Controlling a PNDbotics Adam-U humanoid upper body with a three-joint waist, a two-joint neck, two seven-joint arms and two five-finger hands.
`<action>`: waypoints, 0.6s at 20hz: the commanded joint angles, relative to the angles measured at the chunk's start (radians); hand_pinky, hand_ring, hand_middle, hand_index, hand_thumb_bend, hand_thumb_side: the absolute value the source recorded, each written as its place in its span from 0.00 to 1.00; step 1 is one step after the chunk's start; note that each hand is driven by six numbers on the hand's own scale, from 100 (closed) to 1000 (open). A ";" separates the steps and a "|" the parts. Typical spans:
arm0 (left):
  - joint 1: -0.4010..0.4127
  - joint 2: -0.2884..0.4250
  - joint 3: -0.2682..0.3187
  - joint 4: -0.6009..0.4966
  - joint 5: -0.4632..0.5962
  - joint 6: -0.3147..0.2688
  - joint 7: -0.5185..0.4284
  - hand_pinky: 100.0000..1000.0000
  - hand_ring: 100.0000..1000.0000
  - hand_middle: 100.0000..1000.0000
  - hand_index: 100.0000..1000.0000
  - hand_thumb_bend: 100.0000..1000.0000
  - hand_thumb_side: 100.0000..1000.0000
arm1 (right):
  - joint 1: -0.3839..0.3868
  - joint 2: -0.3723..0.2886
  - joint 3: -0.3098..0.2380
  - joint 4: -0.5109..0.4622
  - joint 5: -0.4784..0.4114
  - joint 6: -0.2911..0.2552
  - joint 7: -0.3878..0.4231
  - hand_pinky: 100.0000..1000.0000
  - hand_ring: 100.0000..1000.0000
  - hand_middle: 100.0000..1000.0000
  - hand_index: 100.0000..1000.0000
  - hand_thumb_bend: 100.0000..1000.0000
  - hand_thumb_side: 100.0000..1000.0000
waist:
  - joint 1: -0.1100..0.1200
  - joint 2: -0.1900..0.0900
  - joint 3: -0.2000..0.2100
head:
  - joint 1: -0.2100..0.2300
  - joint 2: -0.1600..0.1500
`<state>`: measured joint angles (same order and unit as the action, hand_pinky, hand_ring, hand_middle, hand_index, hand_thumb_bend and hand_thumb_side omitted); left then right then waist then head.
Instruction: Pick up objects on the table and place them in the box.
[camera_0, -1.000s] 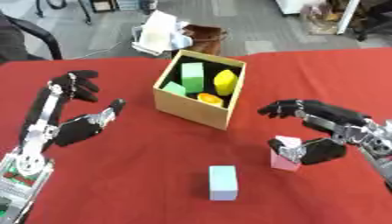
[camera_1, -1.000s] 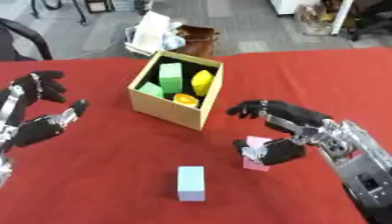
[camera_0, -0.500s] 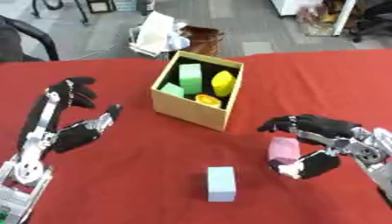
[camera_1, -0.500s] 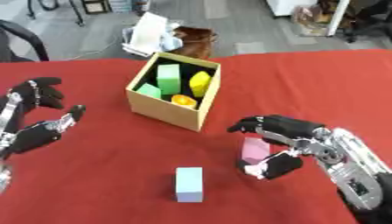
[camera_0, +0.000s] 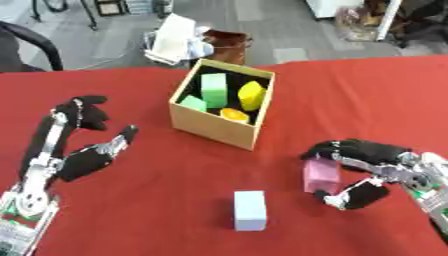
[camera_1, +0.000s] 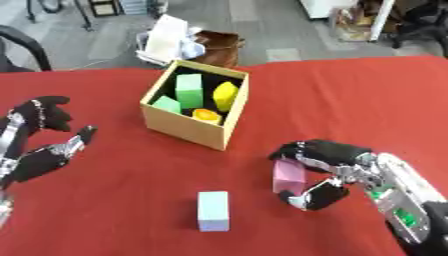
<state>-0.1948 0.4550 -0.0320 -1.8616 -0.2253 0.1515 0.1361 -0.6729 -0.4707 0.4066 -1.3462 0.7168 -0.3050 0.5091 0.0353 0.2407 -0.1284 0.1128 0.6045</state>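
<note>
A pink block (camera_0: 320, 175) sits between the fingers and thumb of my right hand (camera_0: 363, 171), at the table's right side, in front of the box. The cardboard box (camera_0: 206, 129) stands open at mid table and holds green, yellow and orange pieces. A light blue block (camera_0: 250, 210) lies on the red tablecloth near the front, left of the pink block. My left hand (camera_0: 86, 155) hovers open at the left, apart from everything.
The red tablecloth (camera_0: 157, 200) covers the table. Beyond its far edge stand a white bag (camera_0: 173, 41) and a brown bag (camera_0: 226, 41) on the floor. A black chair (camera_0: 22, 45) shows at the far left.
My right hand has come down around the pink block, still open. The left hand has stayed near its place.
</note>
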 joint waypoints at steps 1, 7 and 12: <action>-0.006 0.006 0.012 -0.009 -0.002 -0.002 0.002 0.62 0.48 0.48 0.76 0.49 0.30 | -0.015 -0.025 -0.023 0.004 0.014 0.019 -0.069 0.72 0.60 0.58 0.87 0.00 0.15 | -0.011 -0.029 0.002 | -0.002 -0.013; -0.005 0.002 0.010 -0.011 -0.001 -0.004 0.001 0.62 0.48 0.48 0.76 0.48 0.30 | -0.092 -0.048 -0.053 -0.052 -0.009 0.056 -0.139 0.71 0.56 0.54 0.85 0.00 0.04 | -0.012 -0.031 0.008 | -0.003 -0.012; -0.016 -0.017 -0.004 -0.017 0.003 -0.010 -0.009 0.62 0.48 0.47 0.75 0.48 0.29 | -0.230 -0.042 -0.069 0.017 -0.010 0.067 -0.137 0.71 0.56 0.53 0.85 0.00 0.01 | -0.013 -0.028 0.045 | -0.028 -0.019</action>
<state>-0.1992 0.4313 -0.0362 -1.8615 -0.2252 0.1456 0.1302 -0.8776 -0.4966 0.3549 -1.3378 0.7102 -0.2423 0.3742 0.0353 0.2407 -0.0788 0.0938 0.6008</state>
